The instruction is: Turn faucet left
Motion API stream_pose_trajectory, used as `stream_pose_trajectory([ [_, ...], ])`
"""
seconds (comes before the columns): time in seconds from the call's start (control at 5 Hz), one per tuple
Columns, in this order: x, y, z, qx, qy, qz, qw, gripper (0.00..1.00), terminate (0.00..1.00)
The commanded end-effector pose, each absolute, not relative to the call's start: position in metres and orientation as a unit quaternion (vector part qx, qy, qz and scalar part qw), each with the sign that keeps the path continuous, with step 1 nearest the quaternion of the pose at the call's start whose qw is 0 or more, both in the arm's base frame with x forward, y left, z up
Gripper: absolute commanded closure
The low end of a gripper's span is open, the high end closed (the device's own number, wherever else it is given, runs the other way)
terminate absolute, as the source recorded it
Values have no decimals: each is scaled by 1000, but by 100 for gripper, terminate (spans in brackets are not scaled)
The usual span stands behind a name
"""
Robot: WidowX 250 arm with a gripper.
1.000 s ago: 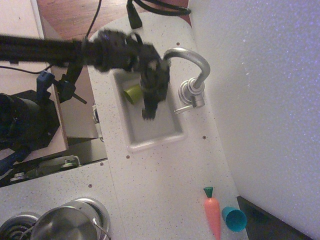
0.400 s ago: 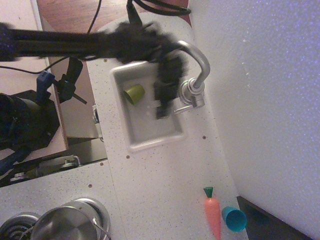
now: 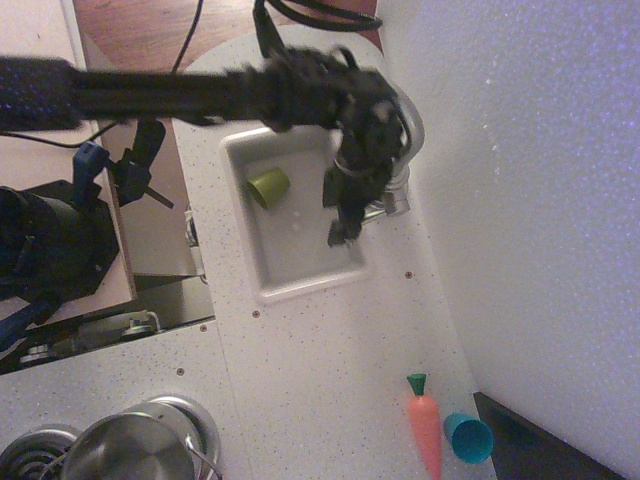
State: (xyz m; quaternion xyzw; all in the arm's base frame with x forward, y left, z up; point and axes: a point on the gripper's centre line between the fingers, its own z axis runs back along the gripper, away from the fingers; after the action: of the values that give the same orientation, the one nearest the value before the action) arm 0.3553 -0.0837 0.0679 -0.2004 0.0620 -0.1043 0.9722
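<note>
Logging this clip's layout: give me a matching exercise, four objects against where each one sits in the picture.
Objects:
1. green cup
2. carrot
3. pot
4. faucet

Places:
A. at the bottom left corner of the picture, on the stove
B. inside the sink, near its left wall
C. at the sink's right edge, partly hidden by the gripper
D. lying on the counter, next to a teal cup

Pairs: 1-B, 2-D, 3-A, 4-C
</note>
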Motion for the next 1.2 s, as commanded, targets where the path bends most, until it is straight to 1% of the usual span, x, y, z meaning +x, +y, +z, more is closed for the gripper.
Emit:
stream_pose_trajectory([
  [0.0,362,-80,89,-192,32,-93,976,0,0],
  [0.2,347,-94,91,-187,38,-111,975,0,0],
  [0.4,317,-111,99,-156,62,-118,979,0,0],
  [1.0,317,-111,99,-156,62,-118,979,0,0],
])
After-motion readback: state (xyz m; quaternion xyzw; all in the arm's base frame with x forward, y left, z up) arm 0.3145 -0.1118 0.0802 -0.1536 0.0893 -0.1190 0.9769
